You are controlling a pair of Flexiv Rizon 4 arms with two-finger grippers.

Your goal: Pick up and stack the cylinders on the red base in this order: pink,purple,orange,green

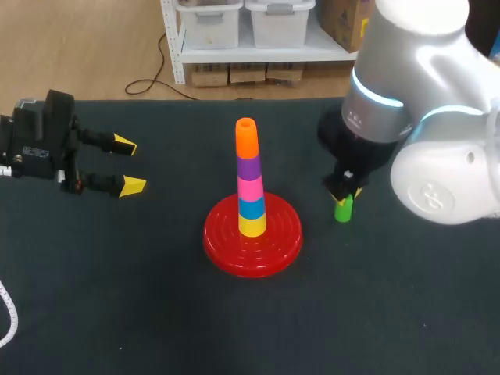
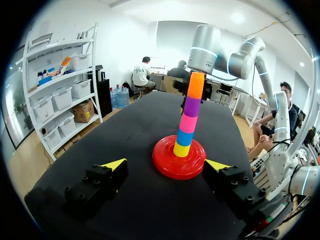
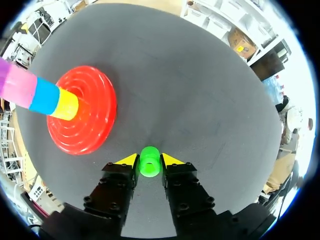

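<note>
The red base (image 1: pixel 252 241) (image 2: pixel 179 161) (image 3: pixel 82 117) sits mid-table with a stack on it: yellow, blue, pink (image 1: pixel 250 188), purple (image 1: pixel 248 166), and orange (image 1: pixel 246 136) at the top. To its right the green cylinder (image 1: pixel 344 209) (image 3: pixel 149 161) hangs above the table. My right gripper (image 1: pixel 344 195) (image 3: pixel 149 160) points down over it, shut on the green cylinder with a yellow tip on either side. My left gripper (image 1: pixel 127 165) (image 2: pixel 167 164) hovers at the left, open and empty, its fingers aimed toward the stack.
A white cable (image 1: pixel 8 312) curls at the table's front left edge. The dark table top (image 1: pixel 141 297) stretches bare in front of the base and between the left gripper and the stack.
</note>
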